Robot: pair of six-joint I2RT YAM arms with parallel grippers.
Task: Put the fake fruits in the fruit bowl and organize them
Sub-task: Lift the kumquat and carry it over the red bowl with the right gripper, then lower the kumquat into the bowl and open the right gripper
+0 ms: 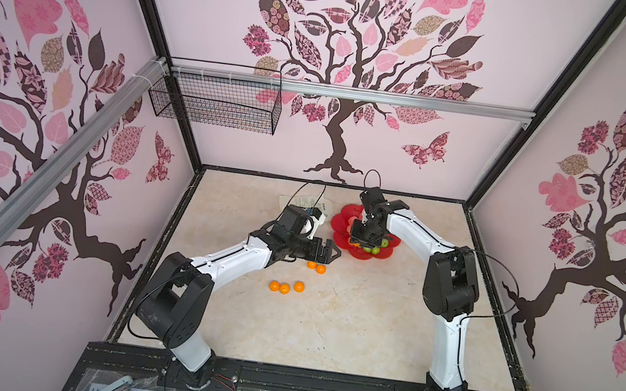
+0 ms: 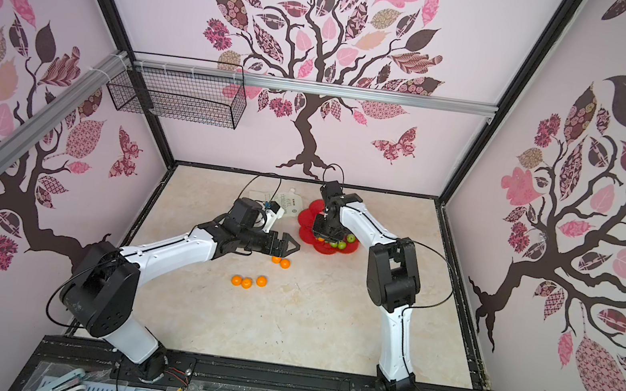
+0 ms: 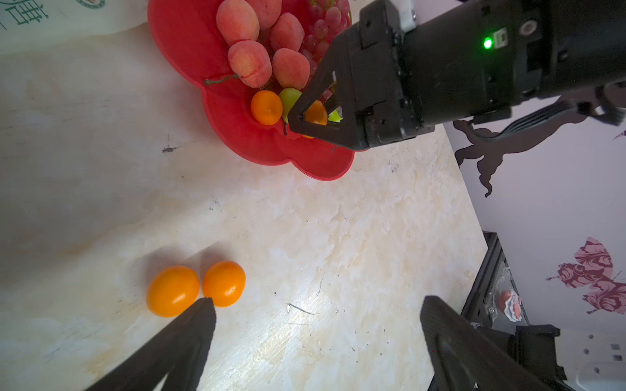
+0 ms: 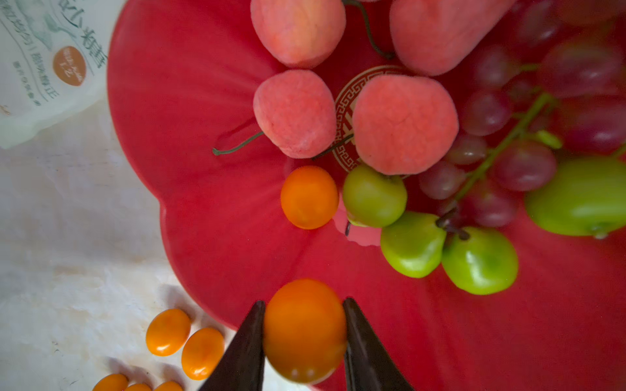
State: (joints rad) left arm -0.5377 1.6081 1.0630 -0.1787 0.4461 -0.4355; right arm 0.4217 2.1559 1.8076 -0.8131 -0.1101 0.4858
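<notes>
Light: bright, even, diffuse.
Shadows: soft, beside loose tangerines (image 3: 172,291) on desk (image 3: 338,237).
Blur: gripped tangerine (image 4: 305,331), grapes (image 4: 579,67).
Edges: both top views straight.

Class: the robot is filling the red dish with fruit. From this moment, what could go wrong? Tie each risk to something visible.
1. The right gripper holds a tangerine near the shallow edge of the fruit bowl; released there, it may roll out.
2. The open left gripper has one finger beside two side-by-side tangerines; a nudge could send them rolling.
3. Both grippers work close together by the bowl, so they might collide.
</notes>
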